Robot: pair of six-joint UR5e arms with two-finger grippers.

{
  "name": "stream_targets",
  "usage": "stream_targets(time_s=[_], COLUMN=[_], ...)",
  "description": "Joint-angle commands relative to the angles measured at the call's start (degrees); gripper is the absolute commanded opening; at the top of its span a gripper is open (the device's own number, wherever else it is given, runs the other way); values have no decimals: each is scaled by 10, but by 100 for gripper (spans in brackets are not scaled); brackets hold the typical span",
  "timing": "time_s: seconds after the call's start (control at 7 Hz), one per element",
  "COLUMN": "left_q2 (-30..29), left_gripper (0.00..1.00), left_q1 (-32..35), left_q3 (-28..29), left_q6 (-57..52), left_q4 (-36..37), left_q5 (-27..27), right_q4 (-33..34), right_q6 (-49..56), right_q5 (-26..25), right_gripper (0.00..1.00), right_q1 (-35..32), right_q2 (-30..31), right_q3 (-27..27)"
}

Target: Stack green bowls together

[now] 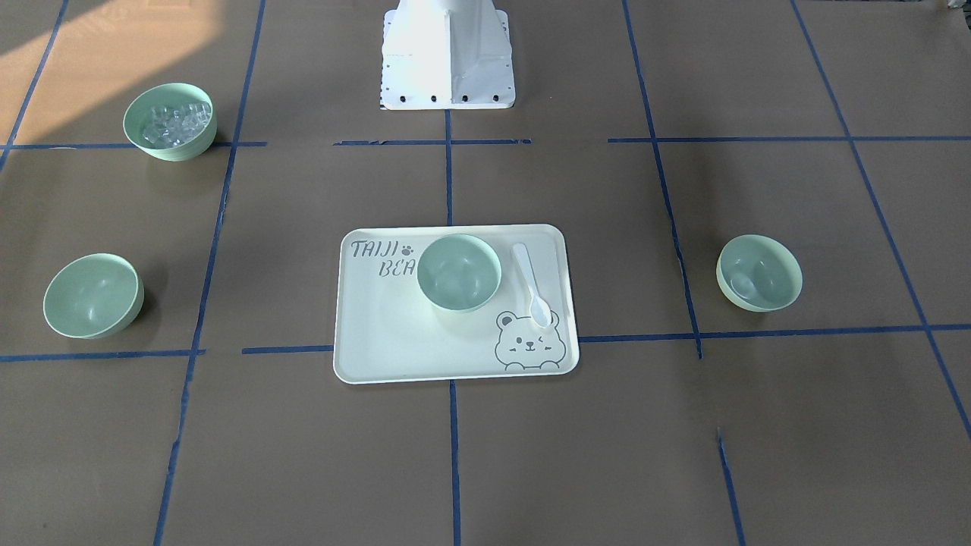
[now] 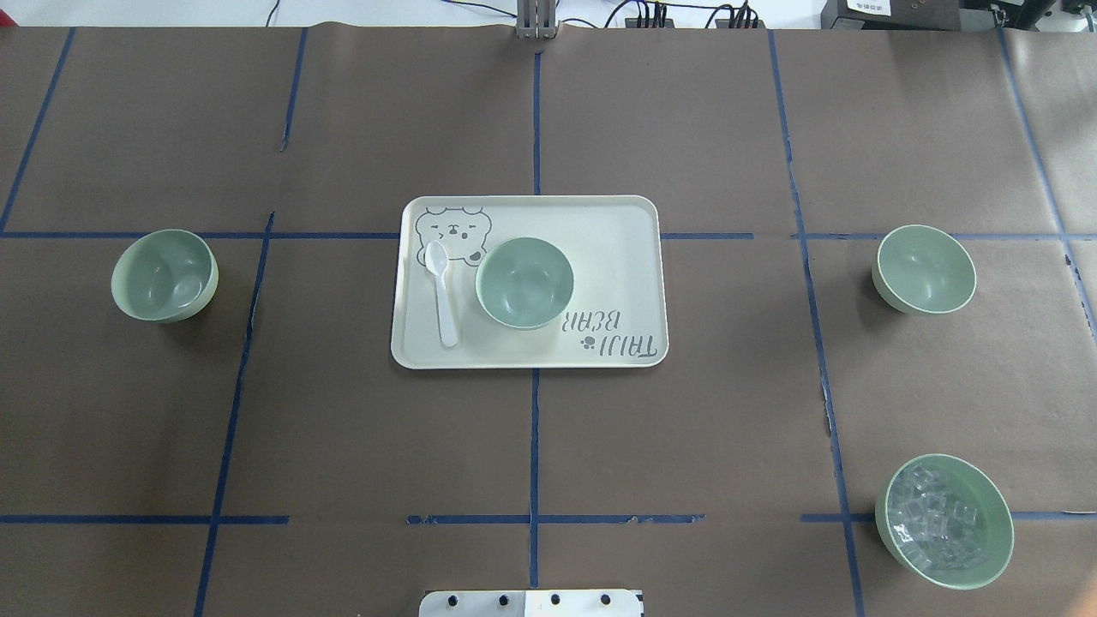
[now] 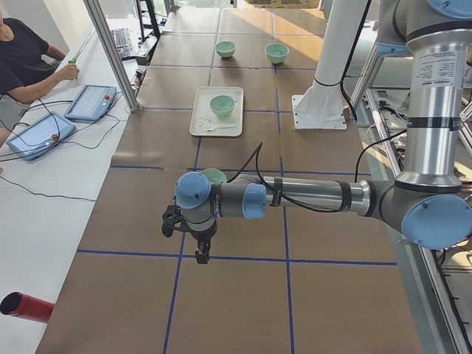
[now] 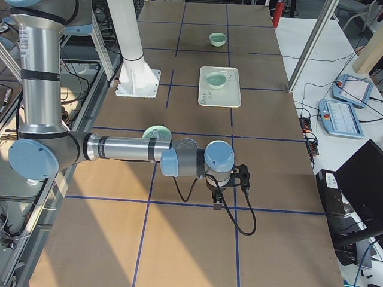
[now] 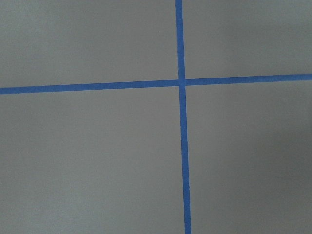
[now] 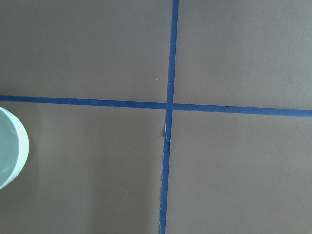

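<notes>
Three empty pale green bowls stand apart. One (image 2: pixel 524 282) sits on the bear-print tray (image 2: pixel 617 248) at the table's middle. One (image 2: pixel 164 275) is at the robot's left and one (image 2: pixel 924 268) at its right. My left gripper (image 3: pixel 200 254) shows only in the exterior left view, pointing down past the left bowl (image 3: pixel 213 175), near the table's end. My right gripper (image 4: pixel 218 202) shows only in the exterior right view, near the other end. I cannot tell whether either is open or shut. The right wrist view shows a bowl's rim (image 6: pixel 9 146) at its left edge.
A green bowl of clear cubes (image 2: pixel 944 521) stands at the robot's near right. A white spoon (image 2: pixel 443 291) lies on the tray beside the bowl. The robot's white base (image 1: pixel 447 53) is at the table's edge. An operator (image 3: pixel 22 59) sits at a side bench with tablets.
</notes>
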State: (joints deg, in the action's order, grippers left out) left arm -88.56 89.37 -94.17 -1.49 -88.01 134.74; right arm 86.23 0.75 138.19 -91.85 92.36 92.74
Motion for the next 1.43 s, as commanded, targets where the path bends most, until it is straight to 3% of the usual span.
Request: stream_targets(time_s=[0.0,0.29,0.43,0.71,1.0,1.29], left_q2=[-4,-24,-35,-34,-33,-30], left_gripper=[100,100,100,100,100,100], left_q1=[0,-3,-24,-100,-170,-246], left_q3=[-2,-12,-16,-21,-22,-19], left_q6=[1,16,51,212,316,475], left_q4=[-1,-4,-40,-161,-238,-316], left_q5=[-1,-5,-5,-5,-13,-83], right_q4=[-1,-1,-2,-1,0,0], right_q6=[0,0,0,-1,-1,-1], right_q5=[0,3,15,15,15,14], right_gripper=[100,100,100,100,100,100], right_q1=[0,0,0,0,0,0], right_q2=[0,-1,-1,0,0,0], right_q3=[3,6,8,17,23,23])
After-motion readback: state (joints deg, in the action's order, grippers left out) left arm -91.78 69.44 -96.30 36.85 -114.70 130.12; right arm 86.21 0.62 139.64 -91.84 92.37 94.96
